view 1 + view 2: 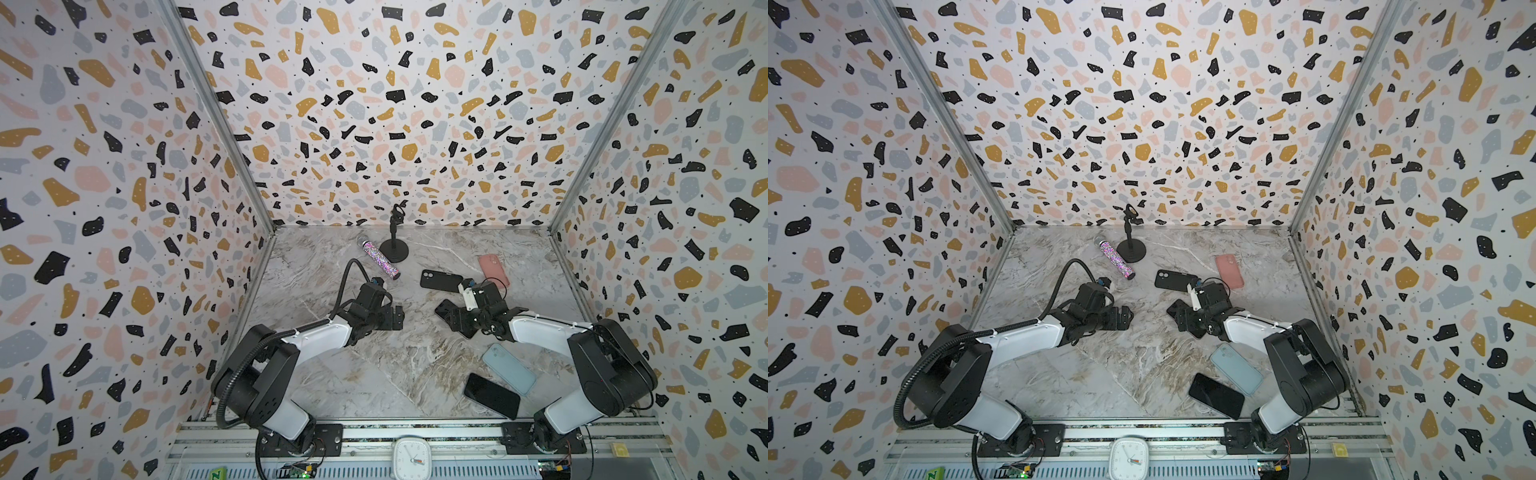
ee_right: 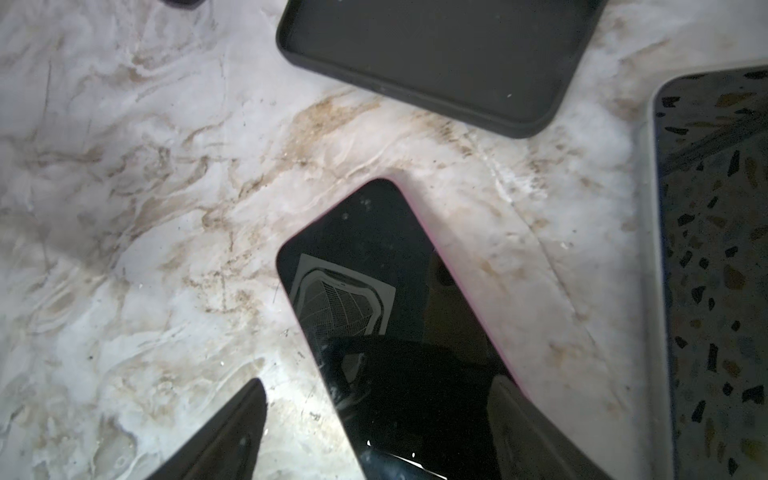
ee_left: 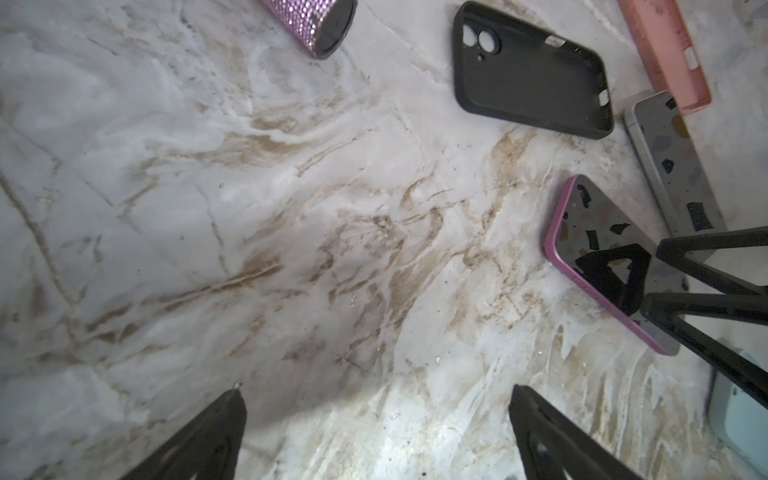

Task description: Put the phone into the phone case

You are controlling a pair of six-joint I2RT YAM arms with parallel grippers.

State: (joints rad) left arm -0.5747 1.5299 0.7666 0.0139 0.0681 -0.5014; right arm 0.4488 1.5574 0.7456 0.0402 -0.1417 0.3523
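A phone [image 2: 374,291] with a dark screen and a pink-purple rim lies flat on the marble table [image 3: 291,208]; it also shows in the left wrist view [image 3: 602,257]. My right gripper [image 2: 378,382] is open and low over its near end, one finger against the pink rim and the other standing off on the table. In a top view the right gripper [image 1: 444,309] covers the phone. An empty black phone case [image 1: 440,280] lies hollow side up just beyond it [image 2: 436,54]. My left gripper [image 1: 400,318] is open, empty, to the left [image 3: 376,388].
A grey-rimmed phone [image 3: 673,166] lies beside the pink-rimmed one. A pink case [image 1: 492,268] lies behind right. A light blue case [image 1: 509,368] and a black phone [image 1: 492,395] lie at front right. A glitter microphone [image 1: 380,259] lies and a black stand [image 1: 394,249] stands at the back.
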